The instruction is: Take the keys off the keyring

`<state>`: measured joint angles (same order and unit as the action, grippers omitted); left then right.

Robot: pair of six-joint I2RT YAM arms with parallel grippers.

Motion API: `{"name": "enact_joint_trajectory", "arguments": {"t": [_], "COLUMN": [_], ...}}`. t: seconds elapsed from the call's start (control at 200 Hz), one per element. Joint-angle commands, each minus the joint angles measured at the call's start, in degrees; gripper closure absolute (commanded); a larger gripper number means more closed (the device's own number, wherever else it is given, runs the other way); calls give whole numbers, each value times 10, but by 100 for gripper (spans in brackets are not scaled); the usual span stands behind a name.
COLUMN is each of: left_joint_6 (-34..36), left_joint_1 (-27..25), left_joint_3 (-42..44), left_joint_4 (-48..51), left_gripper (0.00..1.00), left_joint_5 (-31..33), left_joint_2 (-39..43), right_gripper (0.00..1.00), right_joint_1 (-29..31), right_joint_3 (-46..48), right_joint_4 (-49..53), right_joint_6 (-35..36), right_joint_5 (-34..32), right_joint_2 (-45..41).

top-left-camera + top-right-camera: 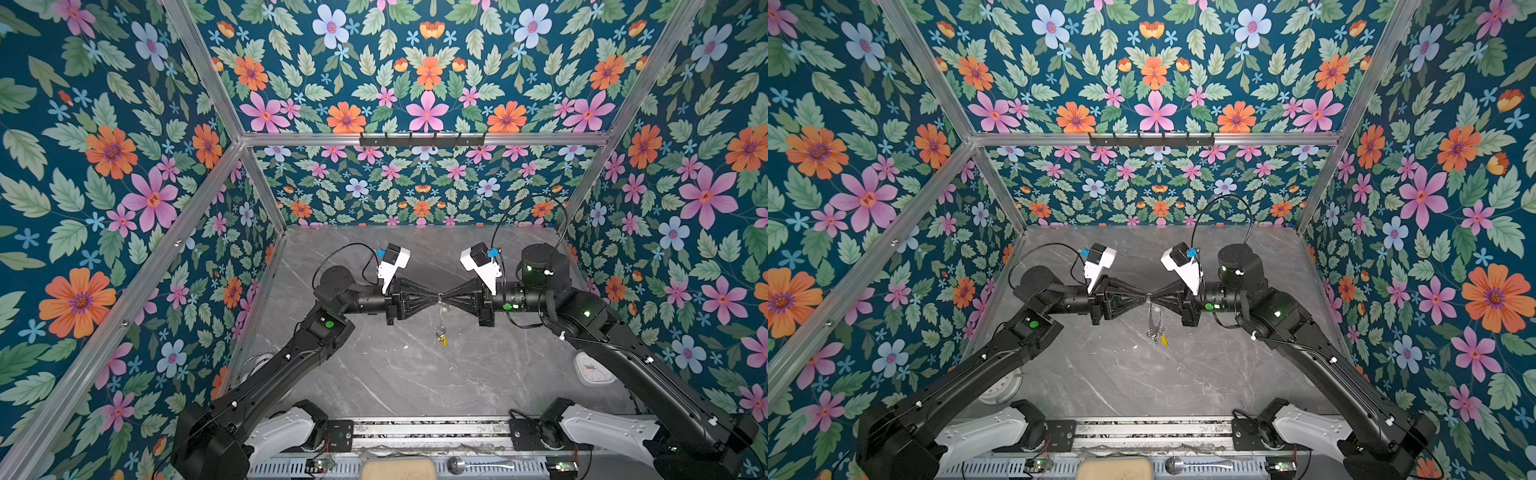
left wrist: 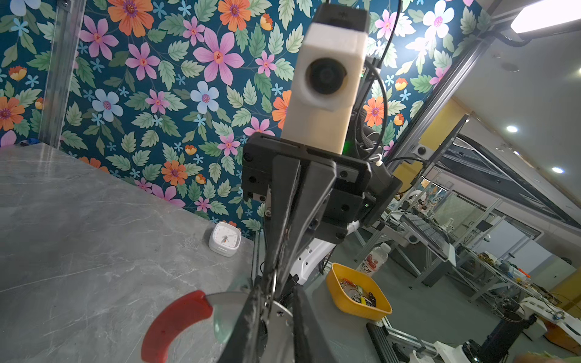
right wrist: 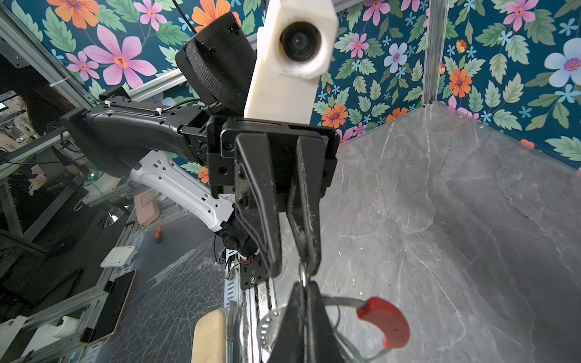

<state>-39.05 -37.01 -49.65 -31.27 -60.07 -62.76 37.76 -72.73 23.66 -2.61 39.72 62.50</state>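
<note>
In both top views the two arms meet nose to nose in the air above the middle of the tabletop (image 1: 395,374). The left hand (image 1: 436,296) and the right hand (image 1: 444,296) touch at their tips. The keyring (image 1: 440,316) hangs edge-on below that point, clear of the surface. The keys (image 1: 1154,331) bunch at its lowest part, with the yellow-tagged key (image 1: 1164,340) lowest of all. Their own weight gathers them there, leaving the top of the hoop bare for the hands.

The left wrist view looks along the left hand's own fingers (image 2: 248,330) at the right hand (image 2: 274,273). The right hand is clenched on a small silver ring (image 2: 274,280). The left fingers stand on either side of that pinch, narrowly parted. The keyring's red section (image 2: 176,320) curves away beside them.

In the right wrist view the right hand's fingers (image 3: 295,314) press together, and the small silver ring (image 3: 303,276) sticks out beyond them. Opposite, the left hand (image 3: 292,269) shows a slim gap between its tips. One finger (image 3: 309,251) lies against the ring and the other is free, so the left hand grasps nothing yet.

The arrangement suggests that the right hand anchors the hoop aloft while the left hand lines up to bite and work a ring loose. No key appears to be off so far.
</note>
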Motion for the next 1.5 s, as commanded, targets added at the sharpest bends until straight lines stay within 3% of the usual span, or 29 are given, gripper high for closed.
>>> {"name": "enact_joint_trajectory", "arguments": {"t": [0.0,0.265,0.81,0.925,1.05,1.315,1.495], "left_joint_6": [-9,-11,-1,13,25,9,-8], "left_joint_1": [-1,0,-2,-2,-2,-2,-2], "left_joint_3": [-1,-1,16,25,31,38,40], "left_joint_4": [-32,-29,-62,-63,-69,-111,-138], "left_gripper": [80,78,100,100,100,100,100], "left_joint_5": [-23,-22,-3,17,28,18,14], "left_joint_2": [-1,-5,5,15,27,30,29], "right_gripper": [100,100,100,66,48,40,40], "right_joint_1": [0,0,0,0,-1,-33,-33], "right_joint_3": [-3,-3,32,82,119,151,147], "right_joint_4": [-12,-21,-94,-163,-184,-229,-227], "right_joint_6": [2,-4,-38,-47,-43,-67,-68], "right_joint_5": [-27,-23,-21,-40,-46,111,141], "right_joint_2": [1,3,-12,-48,-77,-59,-36]}}
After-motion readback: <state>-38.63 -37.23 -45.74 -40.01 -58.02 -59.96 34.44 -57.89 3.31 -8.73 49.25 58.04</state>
